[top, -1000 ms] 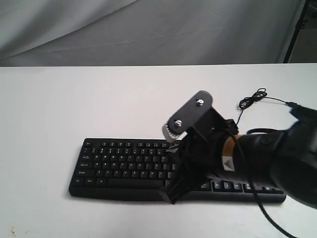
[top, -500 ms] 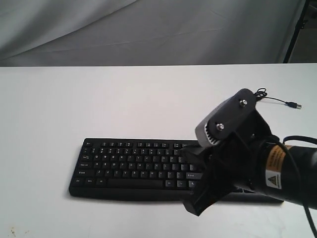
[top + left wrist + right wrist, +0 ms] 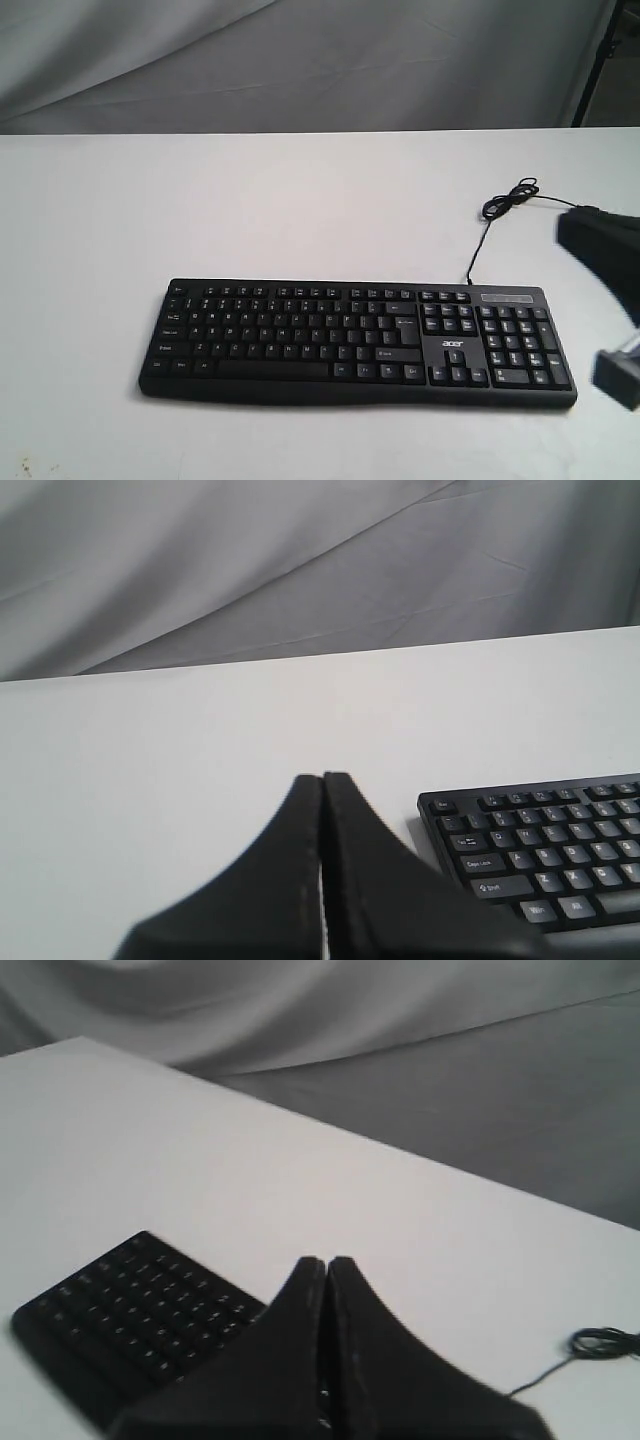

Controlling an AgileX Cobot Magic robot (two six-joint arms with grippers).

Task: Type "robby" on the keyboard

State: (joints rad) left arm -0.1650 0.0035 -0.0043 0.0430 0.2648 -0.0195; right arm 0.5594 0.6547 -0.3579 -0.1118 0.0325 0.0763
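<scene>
The black keyboard point(image 3: 355, 340) lies flat on the white table point(image 3: 250, 200), uncovered along its whole length, with the acer logo by the number pad. Its thin cable point(image 3: 505, 203) runs back to a small coil. Only a dark part of my right arm point(image 3: 603, 255) shows at the right edge of the exterior view, off the keyboard. In the right wrist view my right gripper point(image 3: 327, 1261) is shut and empty, the keyboard point(image 3: 130, 1305) beside it. My left gripper point(image 3: 323, 778) is also shut and empty, above bare table next to the keyboard's corner point(image 3: 545, 850); the exterior view does not show it.
A grey cloth backdrop point(image 3: 300, 60) hangs behind the table's far edge. A dark stand leg point(image 3: 598, 60) rises at the back right. The cable coil point(image 3: 603, 1342) lies on the table past the right gripper.
My right arm, which hung over the keyboard's middle, has swung away to the right and is now nearly out of the exterior view. The keyboard has stayed put.
</scene>
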